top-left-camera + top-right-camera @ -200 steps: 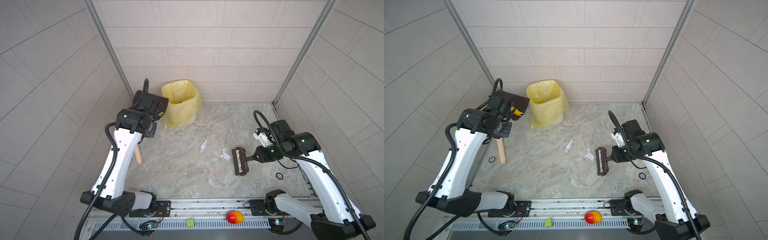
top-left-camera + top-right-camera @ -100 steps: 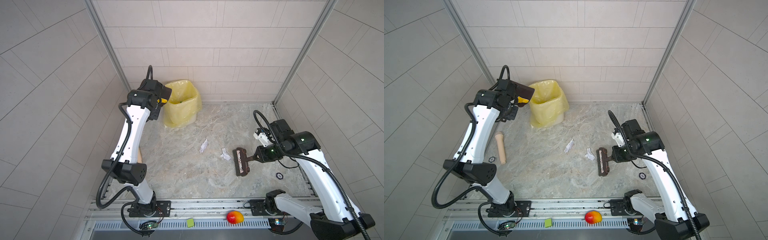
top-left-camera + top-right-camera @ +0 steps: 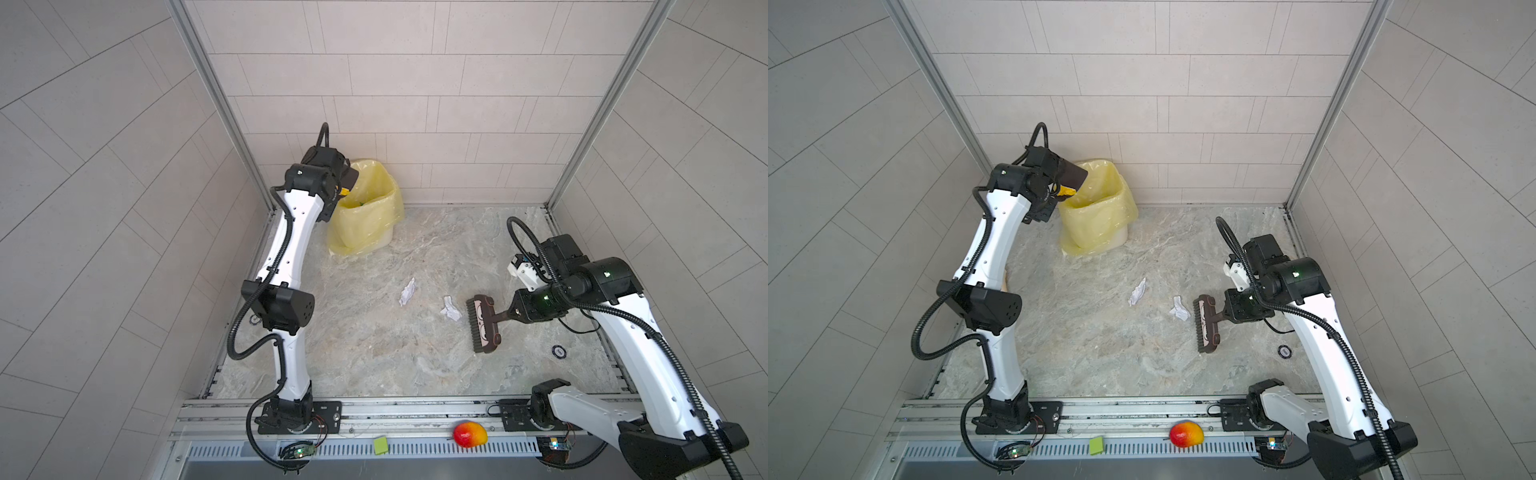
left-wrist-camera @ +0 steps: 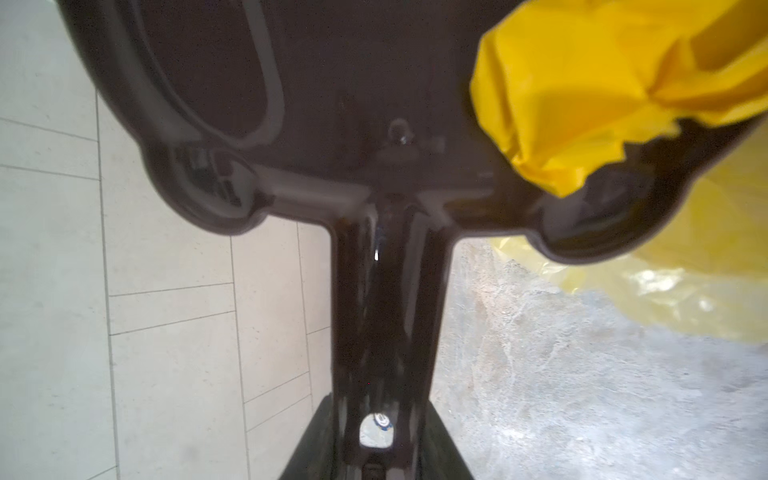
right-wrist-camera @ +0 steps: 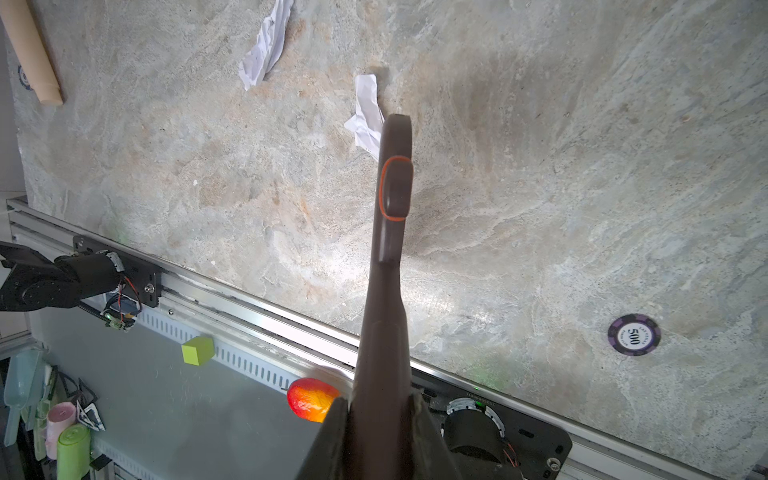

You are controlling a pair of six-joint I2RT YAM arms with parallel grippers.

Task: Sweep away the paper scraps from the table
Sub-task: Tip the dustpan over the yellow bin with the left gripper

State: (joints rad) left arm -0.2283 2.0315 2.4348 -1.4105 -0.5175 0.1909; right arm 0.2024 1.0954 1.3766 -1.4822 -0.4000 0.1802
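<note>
Two white paper scraps [image 3: 407, 291] lie in the middle of the table [image 3: 374, 357]. A yellow scrap [image 4: 582, 95] sits in the dustpan [image 4: 332, 83], clamped by the left gripper [image 4: 376, 440] above the yellow-lined bin [image 3: 370, 220], far left. The right gripper [image 5: 376, 415] is clamped on the brush [image 3: 484, 324], just right of the scraps.

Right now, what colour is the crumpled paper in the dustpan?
The crumpled paper is bright yellow, clearest in the left wrist view.

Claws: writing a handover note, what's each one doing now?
Left claw: closed on the dustpan handle.
Right claw: closed on the brush handle.
</note>
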